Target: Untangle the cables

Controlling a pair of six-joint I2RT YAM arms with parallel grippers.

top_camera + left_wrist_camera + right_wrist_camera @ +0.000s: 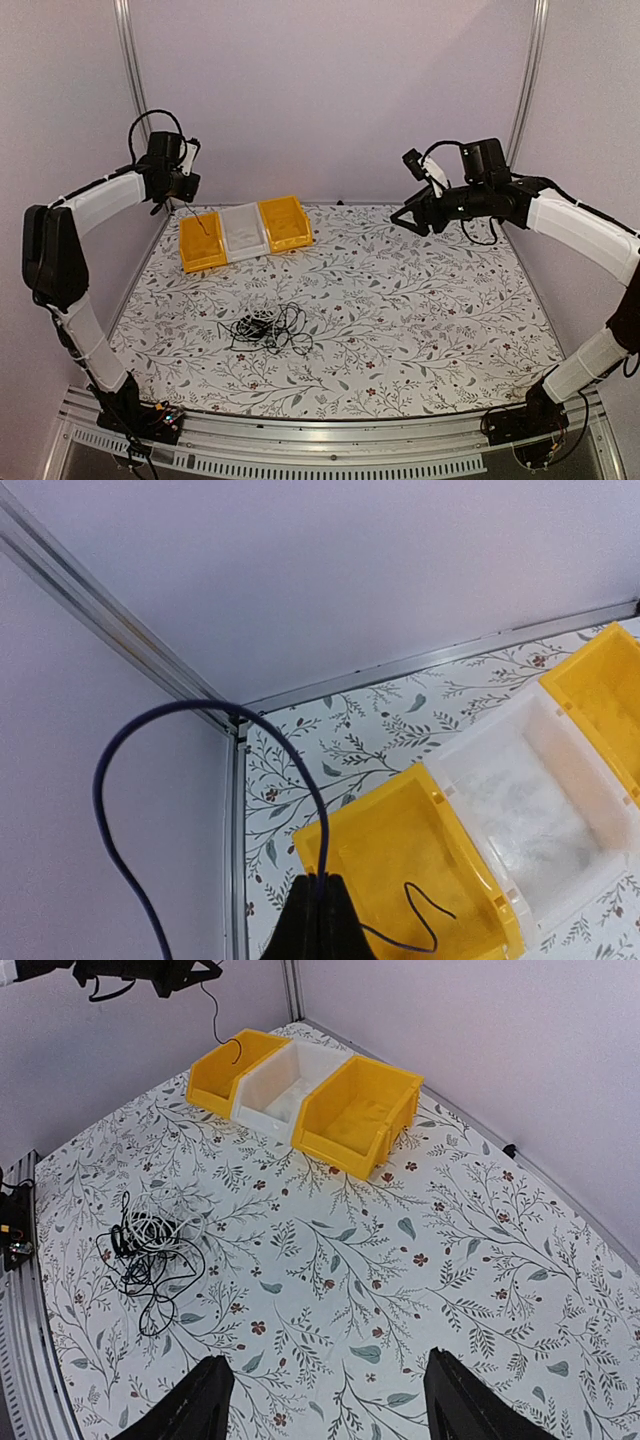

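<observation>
A tangle of thin black cables with one white coil [265, 328] lies on the floral table, front left of centre; it also shows in the right wrist view [150, 1245]. My left gripper [180, 188] hangs high over the left yellow bin [202, 243]. In the left wrist view the gripper [322, 878] is shut on a thin dark cable [200, 705] that loops up and left. The cable's free end [430, 920] dangles into that bin [400, 840]. My right gripper [408, 222] is raised at the back right, open and empty [330, 1410].
A white bin [243, 232] and a second yellow bin [285, 222] stand in a row with the first, at the back left. Purple walls and metal posts [128, 60] enclose the table. A metal rail [330, 440] runs along the front edge.
</observation>
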